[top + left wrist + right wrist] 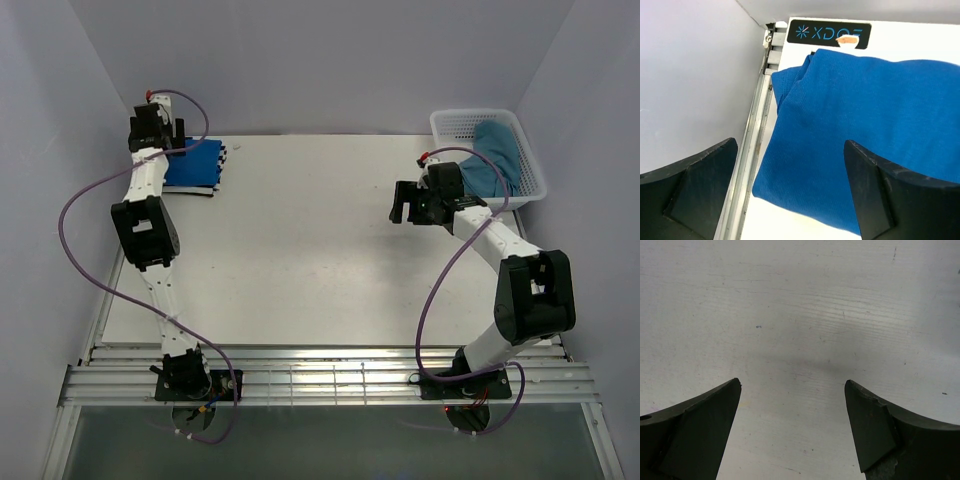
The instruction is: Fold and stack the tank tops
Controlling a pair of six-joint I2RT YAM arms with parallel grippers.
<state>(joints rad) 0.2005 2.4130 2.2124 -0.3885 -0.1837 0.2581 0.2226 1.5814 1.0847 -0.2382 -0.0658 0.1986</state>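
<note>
Your left gripper — nearest item, at the far left corner of the table: jaws spread wide with nothing between them, poised over the royal blue tank top. You cannot tell whether the fingers touch the cloth.

Royal blue tank top: folded into a compact pad. It lies flat at the table's far left corner, close to the rail along that edge. Its far edge reaches a black label on the tabletop.

Striped tank top: lies under the blue one. You see only a thin black-and-white margin along the blue pad's right and near edges.

Teal tank top: bunched and unfolded inside the white mesh basket at the far right corner. Part of it is hidden behind the right arm.

Your right gripper — jaws spread and holding nothing. It hangs over plain tabletop just left of the basket, well apart from the two-top stack.
</note>
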